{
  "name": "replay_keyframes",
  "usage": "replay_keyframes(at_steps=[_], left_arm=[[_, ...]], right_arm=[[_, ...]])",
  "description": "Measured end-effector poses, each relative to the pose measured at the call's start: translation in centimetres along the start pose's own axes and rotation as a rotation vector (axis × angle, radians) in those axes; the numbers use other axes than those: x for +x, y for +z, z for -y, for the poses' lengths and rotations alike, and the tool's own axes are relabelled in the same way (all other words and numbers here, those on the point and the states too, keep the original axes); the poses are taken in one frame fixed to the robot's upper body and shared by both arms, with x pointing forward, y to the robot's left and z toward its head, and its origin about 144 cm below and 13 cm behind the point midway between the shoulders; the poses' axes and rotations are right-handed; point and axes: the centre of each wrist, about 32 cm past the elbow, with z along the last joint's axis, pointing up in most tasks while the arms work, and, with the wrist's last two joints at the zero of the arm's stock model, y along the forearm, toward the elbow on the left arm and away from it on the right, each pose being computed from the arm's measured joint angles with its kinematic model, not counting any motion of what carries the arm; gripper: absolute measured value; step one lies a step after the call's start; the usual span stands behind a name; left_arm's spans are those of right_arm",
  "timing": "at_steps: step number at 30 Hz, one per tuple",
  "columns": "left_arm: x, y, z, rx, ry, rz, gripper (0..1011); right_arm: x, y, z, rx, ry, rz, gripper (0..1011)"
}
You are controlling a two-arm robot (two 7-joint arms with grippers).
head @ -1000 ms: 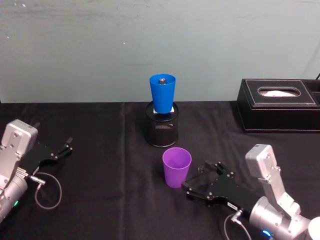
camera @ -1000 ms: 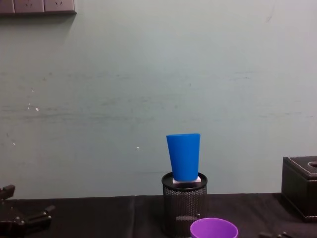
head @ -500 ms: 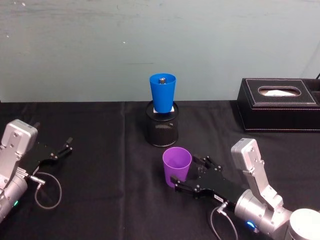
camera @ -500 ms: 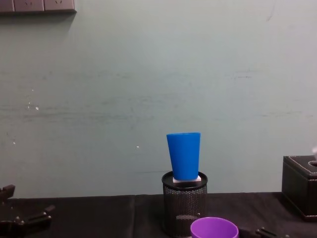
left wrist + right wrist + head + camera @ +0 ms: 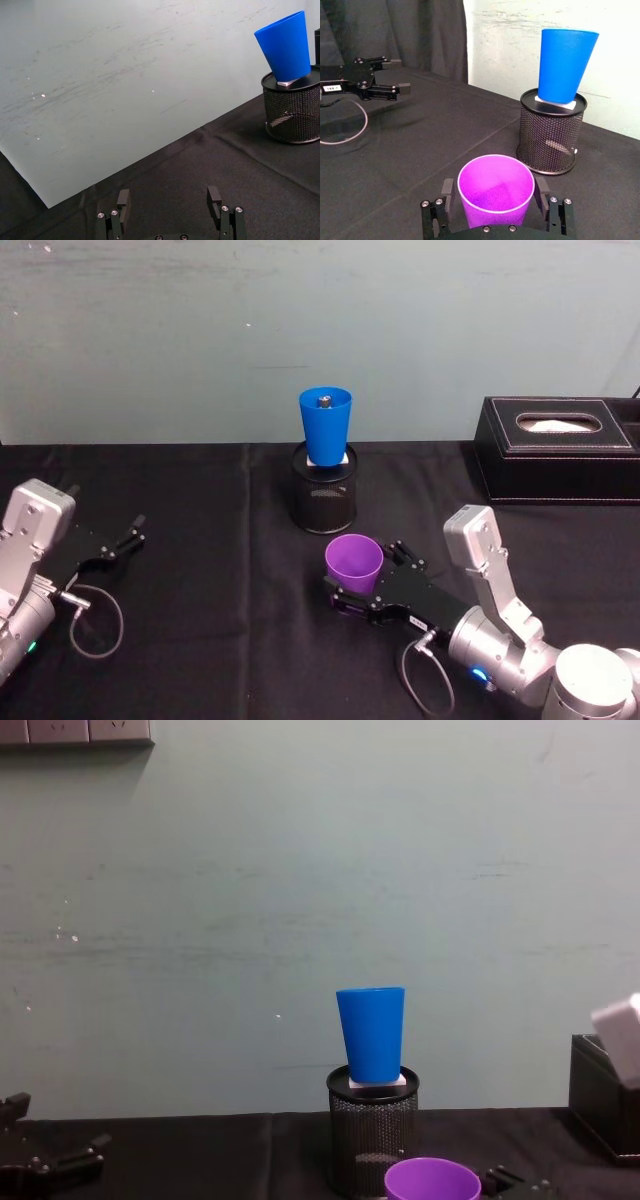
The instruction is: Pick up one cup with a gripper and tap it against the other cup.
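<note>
The right tool (image 5: 494, 190) was low over the table (image 5: 200, 540), with its two fingers spread wide, one on each side of the purple cup (image 5: 353, 560). The fingers were wide apart so the cup could fit between them. They were very close to the cup's sides, but I could not tell if they touched it. The cup stood upright on the table, mouth up, so it looked like it had not been lifted yet.

The blue cup (image 5: 325, 425) stood on top of a black mesh pot (image 5: 323, 502), just behind the purple cup. It sat higher up because of the pot. I think the purple cup would need to go up and forward to tap it. The tap should be soft, since the blue cup was perched up high and might fall off.

I think the next job was to squeeze the fingers shut on the purple cup.

The left tool (image 5: 132, 530) rested far off at the left side of the table, with its fingers apart and nothing in them. It had no job here, so it was out of the way
</note>
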Motion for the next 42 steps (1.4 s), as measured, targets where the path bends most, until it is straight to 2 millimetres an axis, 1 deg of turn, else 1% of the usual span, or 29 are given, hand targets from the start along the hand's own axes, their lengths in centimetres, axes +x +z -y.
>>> replay_keyframes(at_steps=[15,42], left_arm=[[0.00,0.00,0.00,0.000,0.000,0.000,1000],[0.00,0.00,0.00,0.000,0.000,0.000,1000]], right_arm=[[-0.32,-0.66,-0.98,0.023,-0.012,-0.005,1003],[-0.47,-0.77,-1.11,0.033,-0.013,0.002,1003]])
